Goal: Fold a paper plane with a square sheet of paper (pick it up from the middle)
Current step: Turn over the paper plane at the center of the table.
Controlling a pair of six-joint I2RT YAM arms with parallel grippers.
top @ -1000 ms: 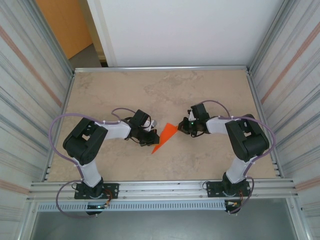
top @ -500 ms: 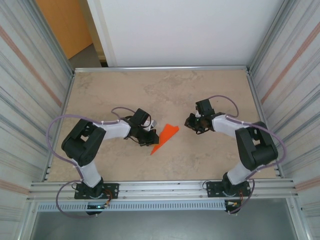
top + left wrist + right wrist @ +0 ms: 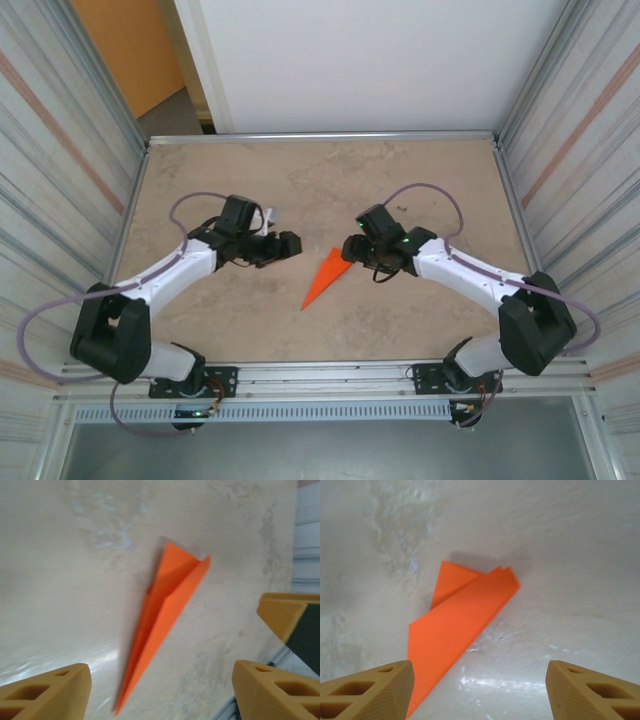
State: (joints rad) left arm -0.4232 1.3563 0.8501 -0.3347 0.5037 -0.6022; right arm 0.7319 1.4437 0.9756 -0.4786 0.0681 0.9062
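At the near edge of the table, just beyond the metal rail that carries both bases, the two arms reach inward toward the middle. Between them lies the paper plane, flat on the surface. It is a narrow orange dart with its point toward the near left and its wider tail toward the far right, and neither arm touches it. The left gripper hovers just to the plane's left, its jaws spread wide with nothing between them. The right gripper sits close by the tail, likewise wide and empty. The folding looks finished, so the step in hand seems to be the last one: perhaps a final press on the creases, or drawing the arms clear. Any further contact would call for a light touch, since thin paper is likely to slide on this smooth top. The tabletop is pale, mottled beige. Ribbed metal walls flank it, a white panel closes the far side, and a dull orange-brown panel stands at the far left.
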